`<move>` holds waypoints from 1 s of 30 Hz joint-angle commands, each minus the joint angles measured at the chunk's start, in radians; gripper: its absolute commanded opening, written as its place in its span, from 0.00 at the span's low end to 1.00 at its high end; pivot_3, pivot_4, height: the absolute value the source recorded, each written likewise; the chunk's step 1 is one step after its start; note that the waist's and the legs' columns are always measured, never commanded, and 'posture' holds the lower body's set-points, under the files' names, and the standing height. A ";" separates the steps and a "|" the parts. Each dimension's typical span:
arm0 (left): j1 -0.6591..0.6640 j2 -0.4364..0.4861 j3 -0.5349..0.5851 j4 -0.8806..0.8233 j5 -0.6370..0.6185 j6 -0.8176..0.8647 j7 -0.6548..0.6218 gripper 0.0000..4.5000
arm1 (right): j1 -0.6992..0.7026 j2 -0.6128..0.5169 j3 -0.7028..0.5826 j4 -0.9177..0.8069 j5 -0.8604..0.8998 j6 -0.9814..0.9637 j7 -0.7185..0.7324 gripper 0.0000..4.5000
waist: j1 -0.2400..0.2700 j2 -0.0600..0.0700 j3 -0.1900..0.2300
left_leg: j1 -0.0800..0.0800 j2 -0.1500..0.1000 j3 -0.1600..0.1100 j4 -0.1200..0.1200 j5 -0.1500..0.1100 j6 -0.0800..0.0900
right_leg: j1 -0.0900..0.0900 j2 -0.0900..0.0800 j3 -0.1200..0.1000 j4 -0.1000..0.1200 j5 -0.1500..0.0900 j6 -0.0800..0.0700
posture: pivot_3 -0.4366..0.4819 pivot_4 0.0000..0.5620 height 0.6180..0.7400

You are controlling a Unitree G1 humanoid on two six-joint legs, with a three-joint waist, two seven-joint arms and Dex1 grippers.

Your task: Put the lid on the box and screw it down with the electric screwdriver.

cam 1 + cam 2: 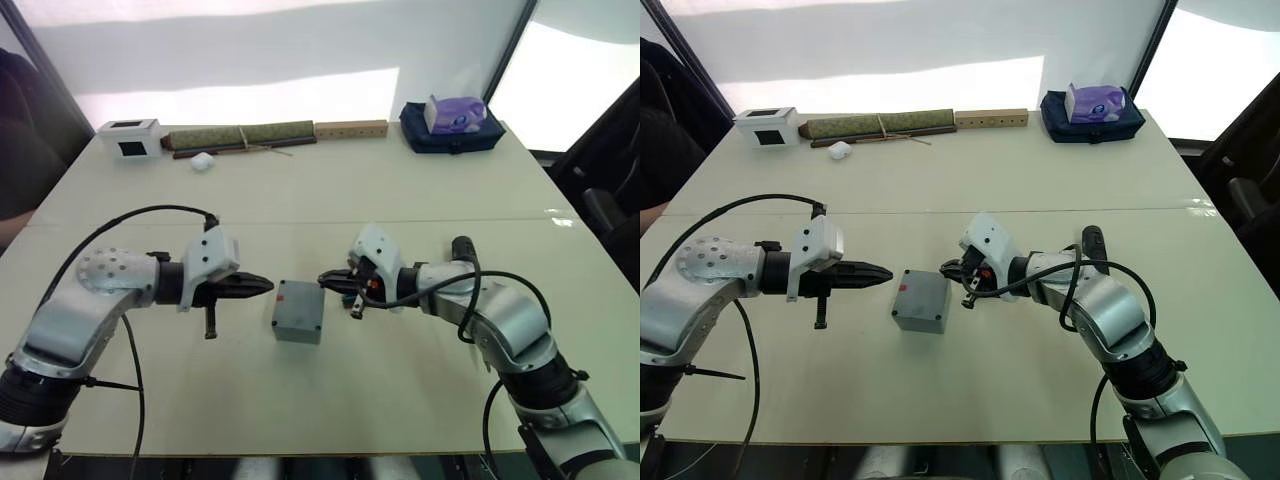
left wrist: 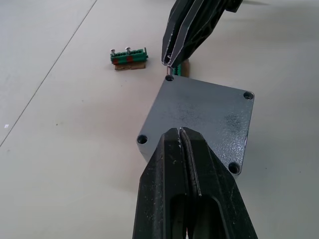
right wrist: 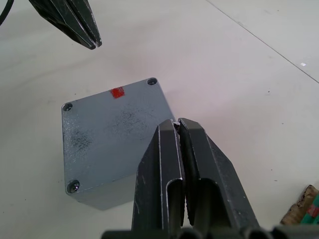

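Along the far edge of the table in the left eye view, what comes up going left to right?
White box with dark window → small white object → green rolled mat → wooden strip → tissue pack on navy tray.

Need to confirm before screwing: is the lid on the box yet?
On. The lid sits flush atop the box, corner holes showing.
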 commanded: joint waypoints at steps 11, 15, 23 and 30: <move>-0.010 0.000 0.026 -0.042 -0.017 0.009 0.018 0.00 | 0.022 0.005 0.018 0.037 -0.043 -0.054 0.023 0.01 | 0.000 0.000 0.000 | 0.000 0.000 0.000 0.000 0.000 0.000 | 0.000 0.000 0.000 0.000 0.000 0.000 | 0.48 0.27 1.00; -0.009 0.000 0.027 -0.045 -0.019 0.011 0.019 0.00 | 0.021 0.007 0.029 0.042 -0.049 -0.056 0.031 0.01 | 0.000 0.000 0.000 | 0.000 0.000 0.000 0.000 0.000 0.000 | 0.000 0.000 0.000 0.000 0.000 0.000 | 0.48 0.27 1.00; -0.007 -0.004 0.026 -0.050 -0.023 0.017 0.027 0.00 | 0.010 0.007 0.030 0.040 -0.051 -0.053 0.048 0.17 | 0.000 0.000 0.000 | 0.000 0.000 0.000 0.000 0.000 0.000 | 0.000 0.000 0.000 0.000 0.000 0.000 | 0.48 0.27 1.00; -0.015 -0.023 0.027 -0.064 -0.056 0.033 0.035 0.00 | 0.001 -0.040 -0.016 0.000 -0.047 -0.032 0.061 0.82 | 0.001 0.000 0.000 | 0.000 0.000 0.000 0.000 0.000 0.000 | 0.000 0.000 0.000 0.000 0.000 0.000 | 0.48 0.27 1.00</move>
